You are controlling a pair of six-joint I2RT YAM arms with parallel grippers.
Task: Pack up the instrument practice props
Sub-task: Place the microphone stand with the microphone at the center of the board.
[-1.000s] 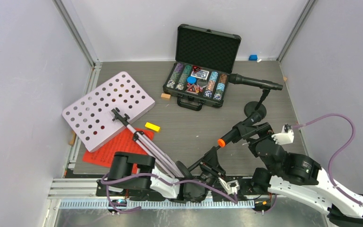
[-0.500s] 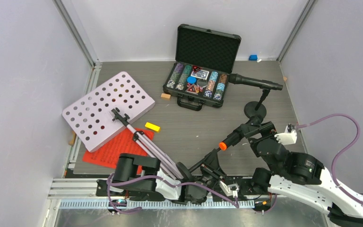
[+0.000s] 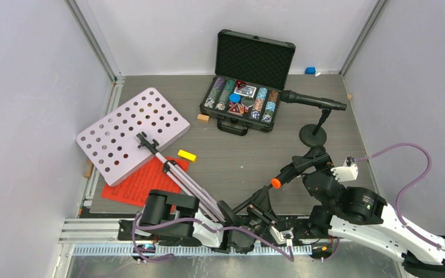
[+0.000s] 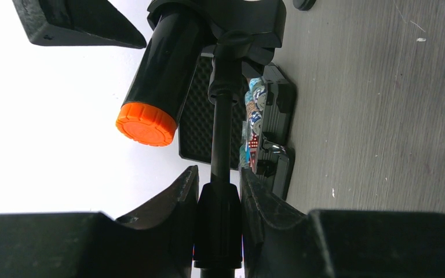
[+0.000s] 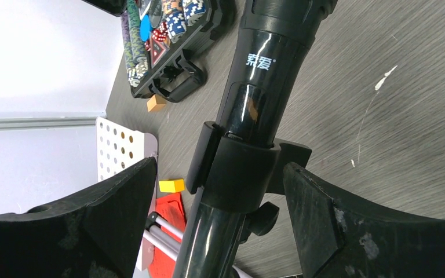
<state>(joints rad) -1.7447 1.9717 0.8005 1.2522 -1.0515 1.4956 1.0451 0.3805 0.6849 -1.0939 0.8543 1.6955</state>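
One black microphone (image 3: 290, 171) with an orange end sits in the clip of its thin black pole (image 3: 254, 198), lifted and tilted near the front edge. My left gripper (image 4: 218, 191) is shut on that pole's collar (image 4: 217, 226). My right gripper (image 5: 219, 168) stands open around the microphone (image 5: 261, 75) and its clip (image 5: 237, 174), fingers apart from both. A second microphone (image 3: 313, 101) stands on its round base (image 3: 313, 135) at the right. The white hole-punched music rack (image 3: 130, 133) lies flat at the left, silver tripod legs (image 3: 188, 182) over red pages (image 3: 145, 179).
An open black case of poker chips (image 3: 246, 98) sits at the back centre. A yellow block (image 3: 186, 154) lies beside the rack, a small tan block (image 3: 203, 117) near the case, and a blue block (image 3: 310, 70) in the back right corner. Walls enclose three sides.
The held microphone has drifted a little toward the near edge, the orange end sinking lower. Both grippers keep the same opening.
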